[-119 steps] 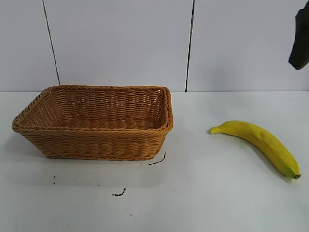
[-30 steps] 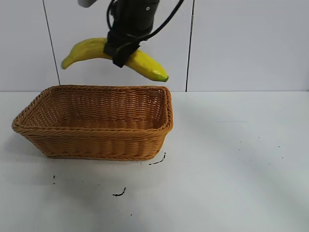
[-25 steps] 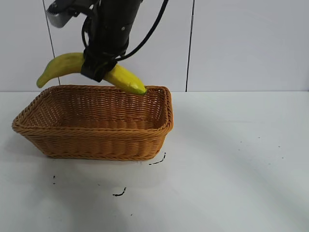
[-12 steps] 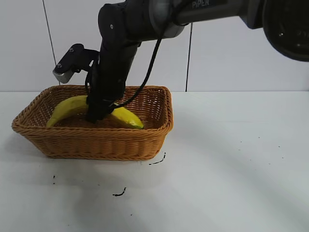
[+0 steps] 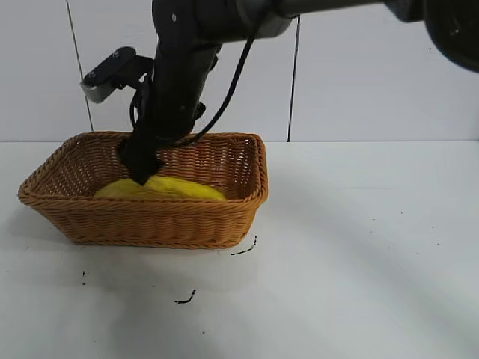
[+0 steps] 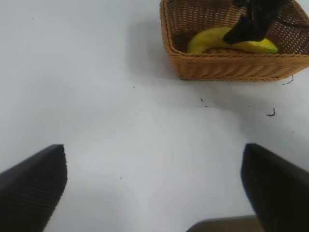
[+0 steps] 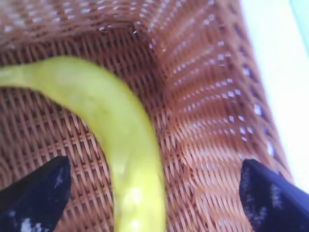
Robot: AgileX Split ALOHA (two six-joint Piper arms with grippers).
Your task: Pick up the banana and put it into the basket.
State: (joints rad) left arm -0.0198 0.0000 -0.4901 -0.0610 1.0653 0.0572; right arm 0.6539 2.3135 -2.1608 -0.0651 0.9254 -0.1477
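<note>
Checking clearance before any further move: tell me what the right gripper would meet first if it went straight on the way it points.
Most likely the banana. The open right gripper points down into the basket, and the banana lies between its fingertips in the wrist view.

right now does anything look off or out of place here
Nothing stands out. The banana lies flat inside the basket, which sits upright on the table. The only blemishes are a few small dark marks on the table in front of the basket.
</note>
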